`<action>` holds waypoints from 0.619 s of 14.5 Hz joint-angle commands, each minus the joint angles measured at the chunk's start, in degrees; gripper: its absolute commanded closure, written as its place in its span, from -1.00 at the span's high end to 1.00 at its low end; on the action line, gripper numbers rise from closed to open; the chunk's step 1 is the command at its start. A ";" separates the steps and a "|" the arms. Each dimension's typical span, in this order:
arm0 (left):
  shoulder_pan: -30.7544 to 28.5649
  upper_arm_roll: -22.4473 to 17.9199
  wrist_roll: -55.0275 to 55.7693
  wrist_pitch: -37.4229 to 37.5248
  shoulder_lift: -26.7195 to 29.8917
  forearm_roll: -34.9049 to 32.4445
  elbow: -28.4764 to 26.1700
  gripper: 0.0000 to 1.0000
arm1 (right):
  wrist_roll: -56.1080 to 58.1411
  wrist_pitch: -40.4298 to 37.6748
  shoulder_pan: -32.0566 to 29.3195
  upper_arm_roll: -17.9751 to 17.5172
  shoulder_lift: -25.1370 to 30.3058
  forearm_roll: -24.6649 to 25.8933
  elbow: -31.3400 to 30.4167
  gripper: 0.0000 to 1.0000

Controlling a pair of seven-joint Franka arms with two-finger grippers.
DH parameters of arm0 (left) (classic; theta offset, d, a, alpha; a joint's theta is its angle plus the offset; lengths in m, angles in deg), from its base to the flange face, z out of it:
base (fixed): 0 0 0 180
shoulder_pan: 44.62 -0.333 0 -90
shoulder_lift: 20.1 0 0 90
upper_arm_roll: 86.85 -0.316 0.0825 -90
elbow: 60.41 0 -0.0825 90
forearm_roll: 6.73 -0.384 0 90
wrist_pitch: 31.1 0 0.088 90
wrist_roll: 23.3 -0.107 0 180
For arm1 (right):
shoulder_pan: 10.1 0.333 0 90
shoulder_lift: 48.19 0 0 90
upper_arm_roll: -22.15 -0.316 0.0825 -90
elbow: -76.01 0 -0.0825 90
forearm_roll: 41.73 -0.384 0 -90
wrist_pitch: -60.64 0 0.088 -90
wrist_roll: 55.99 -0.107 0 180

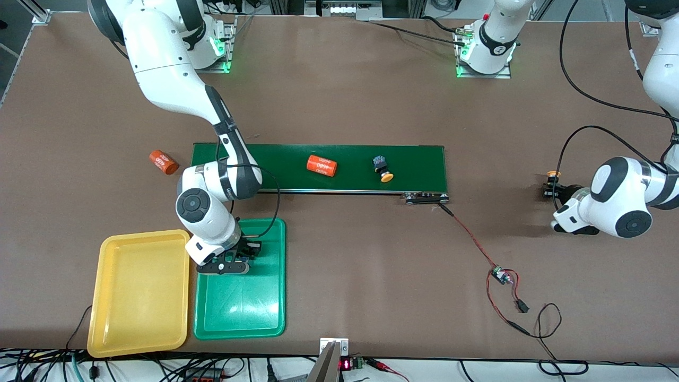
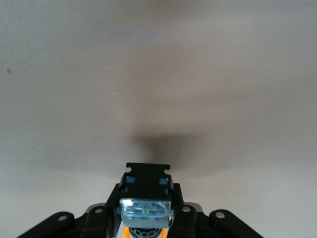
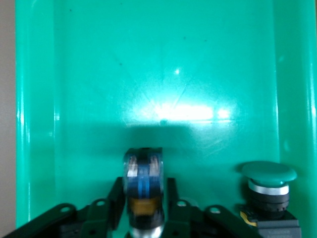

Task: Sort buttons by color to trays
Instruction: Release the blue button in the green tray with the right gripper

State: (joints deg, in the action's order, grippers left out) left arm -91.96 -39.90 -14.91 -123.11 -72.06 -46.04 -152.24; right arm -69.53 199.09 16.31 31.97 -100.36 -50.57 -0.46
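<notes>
As left hand [image 2: 146,210], right hand [image 3: 143,206] grip one each | buttons [image 1: 383,170] [image 2: 146,184] [image 3: 142,171] [image 3: 268,191] 4 | trays [image 1: 109,297] [image 1: 241,310] 2

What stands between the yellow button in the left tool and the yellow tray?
The left tool grips the yellow button over the table's left-arm end. Toward the yellow tray lie the red wire and the green tray, over which the right tool hangs, gripping another button. A raised carry would likely have to clear that arm.
</notes>
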 commanded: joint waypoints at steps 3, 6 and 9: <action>0.93 10.42 1.79 6.41 2.12 8.70 3.59 -0.48 | 0.36 -4.23 -0.65 -0.50 2.24 0.32 1.76 1.00; 5.92 12.02 11.27 6.49 2.04 11.35 3.42 -0.48 | 0.27 -9.06 -0.83 0.11 5.22 0.32 1.68 1.00; 13.31 12.11 22.17 5.53 1.51 14.77 3.42 -0.48 | -0.95 -15.47 -0.30 1.42 8.56 0.76 1.67 1.00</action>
State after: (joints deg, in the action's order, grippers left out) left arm -83.32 -27.42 1.29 -117.79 -70.34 -33.74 -149.42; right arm -69.50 187.95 15.91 32.87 -94.71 -50.57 1.84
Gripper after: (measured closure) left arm 0.586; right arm 0.000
